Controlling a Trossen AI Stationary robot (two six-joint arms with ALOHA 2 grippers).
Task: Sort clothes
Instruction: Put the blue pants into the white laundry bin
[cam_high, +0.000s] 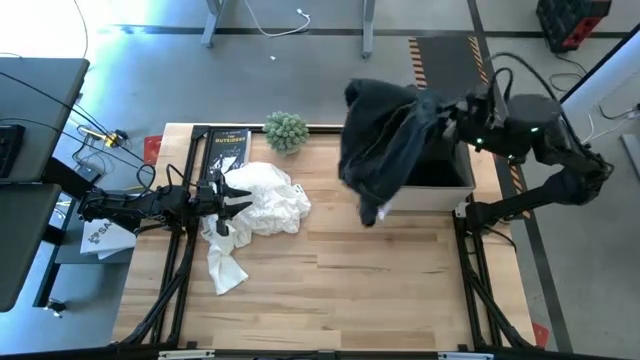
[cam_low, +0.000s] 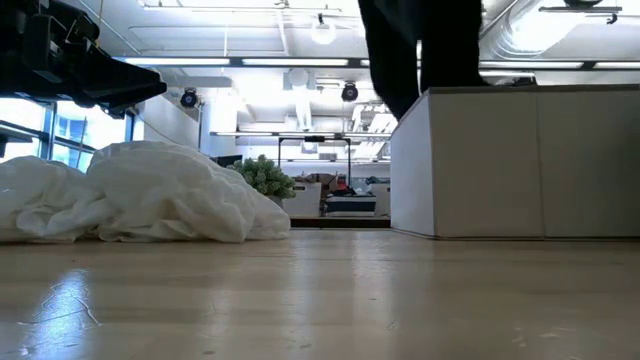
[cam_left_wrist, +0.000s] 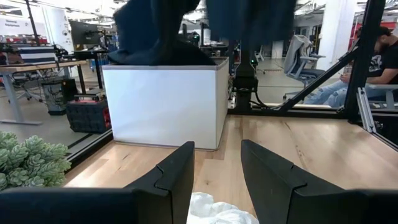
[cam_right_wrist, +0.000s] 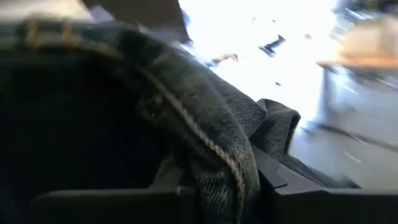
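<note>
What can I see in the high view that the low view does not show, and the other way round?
Only the high view shows the black book, both whole arms, the left gripper with open jaws over the white clothes, and the right gripper holding the dark denim garment above the white box.

Only the low view shows the room behind the table, with ceiling lights and distant furniture.

Both show the white clothes, the box, the hanging dark garment and the small green plant.
</note>
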